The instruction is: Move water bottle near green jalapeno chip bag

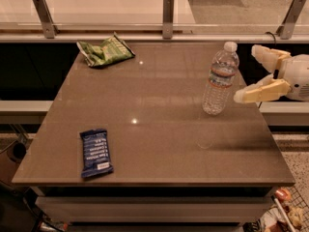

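Tabletop (159, 129) of glossy brown fills the view, and nearest the front edge, on its left side, lies a flat dark blue bar wrapper (96, 152), which plays no part in the job.

Further back, on the right side, stands the tall clear plastic water bottle (220, 79) with a white cap and ribbed sides. It is upright, so its long axis is vertical. At the same depth, the cream-coloured two-finger gripper (245, 74) reaches in from the right edge of the view. Its fingers (263, 92) are spread wide and hold nothing, with one tip high near the bottle's shoulder and the other low near its waist. The bottle sits directly to the left of the gripper, just beside the lower fingertip and not yet between the two. Whether that tip touches the plastic cannot be told.

Farthest back, at the rear left corner, lies the small wrinkled green jalapeno chip bag (105, 51) of foil with yellow-green print, well apart from the bottle.

The coming move looks to turn on that leftward line. A short sideways advance should bring the open fingers around the upright body for a side grasp. The carry would then run across the table, left and away, toward the bag.
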You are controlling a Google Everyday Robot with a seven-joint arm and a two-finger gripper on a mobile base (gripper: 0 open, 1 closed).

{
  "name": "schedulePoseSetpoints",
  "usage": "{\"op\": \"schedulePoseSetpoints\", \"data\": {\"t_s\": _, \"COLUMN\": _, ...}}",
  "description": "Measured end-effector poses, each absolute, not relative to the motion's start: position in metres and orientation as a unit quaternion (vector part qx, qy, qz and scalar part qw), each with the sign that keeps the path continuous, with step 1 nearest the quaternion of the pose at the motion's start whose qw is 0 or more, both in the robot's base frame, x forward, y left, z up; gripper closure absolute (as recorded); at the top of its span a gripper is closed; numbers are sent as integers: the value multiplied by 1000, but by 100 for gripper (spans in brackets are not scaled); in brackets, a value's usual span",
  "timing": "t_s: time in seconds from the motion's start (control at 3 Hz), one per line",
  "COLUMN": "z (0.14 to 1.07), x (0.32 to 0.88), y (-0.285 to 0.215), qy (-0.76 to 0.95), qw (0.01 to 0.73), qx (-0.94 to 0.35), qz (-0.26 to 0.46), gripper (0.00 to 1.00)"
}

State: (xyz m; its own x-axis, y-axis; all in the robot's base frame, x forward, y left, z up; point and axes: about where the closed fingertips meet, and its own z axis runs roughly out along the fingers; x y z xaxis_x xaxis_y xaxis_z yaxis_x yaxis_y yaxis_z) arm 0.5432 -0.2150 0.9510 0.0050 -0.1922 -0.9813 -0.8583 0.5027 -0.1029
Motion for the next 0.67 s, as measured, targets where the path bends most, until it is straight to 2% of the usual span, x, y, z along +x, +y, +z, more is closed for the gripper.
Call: {"op": "schedulePoseSetpoints", "data": {"t_s": 0.67, "z": 940, "x": 561, "y": -194, "qy": 616, "qw": 595, "qx": -397, "qz": 331, "gripper": 0}}
